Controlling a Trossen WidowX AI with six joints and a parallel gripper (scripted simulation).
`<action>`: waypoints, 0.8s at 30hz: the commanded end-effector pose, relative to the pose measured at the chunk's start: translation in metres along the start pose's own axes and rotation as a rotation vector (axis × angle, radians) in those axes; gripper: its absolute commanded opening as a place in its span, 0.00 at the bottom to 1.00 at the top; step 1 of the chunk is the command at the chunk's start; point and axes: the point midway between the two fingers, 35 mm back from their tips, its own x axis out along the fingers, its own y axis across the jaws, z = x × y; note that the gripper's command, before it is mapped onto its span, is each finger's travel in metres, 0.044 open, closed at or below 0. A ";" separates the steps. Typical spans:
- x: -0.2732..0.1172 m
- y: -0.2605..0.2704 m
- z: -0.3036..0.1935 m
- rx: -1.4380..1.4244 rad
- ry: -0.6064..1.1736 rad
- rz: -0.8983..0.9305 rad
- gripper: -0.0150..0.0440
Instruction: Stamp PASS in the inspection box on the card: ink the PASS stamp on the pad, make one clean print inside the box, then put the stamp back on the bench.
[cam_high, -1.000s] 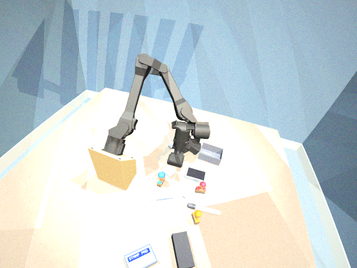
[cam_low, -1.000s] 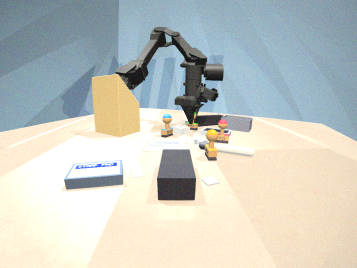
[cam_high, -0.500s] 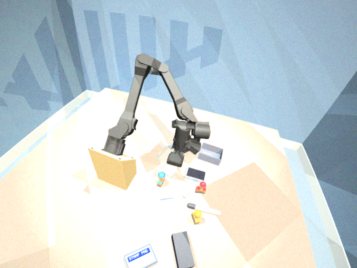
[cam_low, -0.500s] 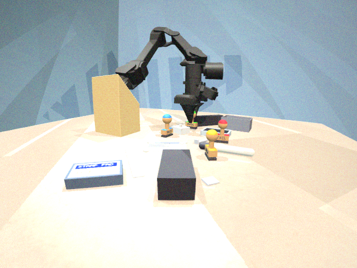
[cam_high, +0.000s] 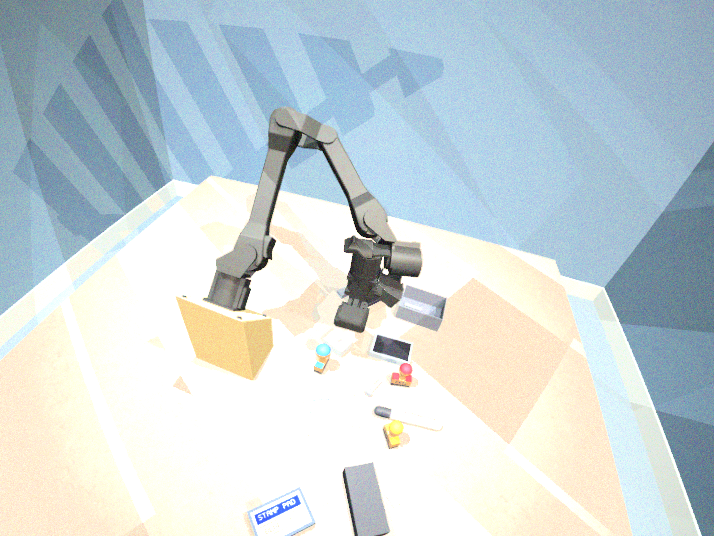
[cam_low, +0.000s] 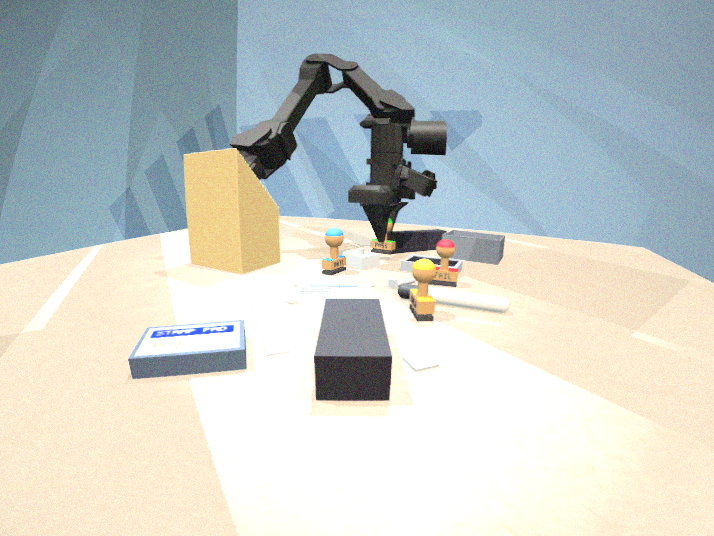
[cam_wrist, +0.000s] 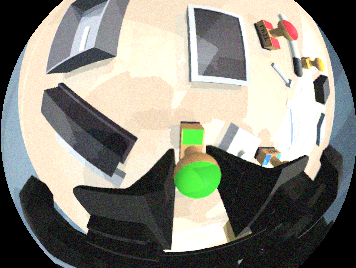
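Observation:
My gripper (cam_low: 385, 234) (cam_wrist: 190, 151) is shut on the PASS stamp (cam_low: 382, 246) (cam_wrist: 197, 179), around its handle below the green knob. The stamp is upright, at or just above the bench; any gap under it is too small to tell. In the top view the arm hides it. The open ink pad (cam_high: 392, 348) (cam_low: 422, 263) (cam_wrist: 220, 45), dark with a light rim, lies beyond the stamp in the wrist view. The card (cam_low: 334, 287) is pale and washed out, with faint blue lines; its inspection box cannot be made out.
The blue stamp (cam_high: 320, 364) (cam_low: 333, 265) and a white block (cam_low: 362, 260) (cam_wrist: 240, 142) stand nearby. A dark block (cam_wrist: 85, 135) and grey bin (cam_high: 419, 318) (cam_wrist: 60, 47) lie opposite. The red FAIL stamp (cam_high: 401, 378) (cam_low: 444, 275) stands beside the pad, the yellow stamp (cam_high: 392, 437) (cam_low: 422, 304) farther off.

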 end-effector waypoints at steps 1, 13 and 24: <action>-0.003 0.001 0.002 -0.009 -0.005 0.004 0.25; -0.009 0.001 0.002 -0.009 -0.005 0.005 0.25; -0.014 0.000 0.003 -0.009 -0.004 0.006 0.25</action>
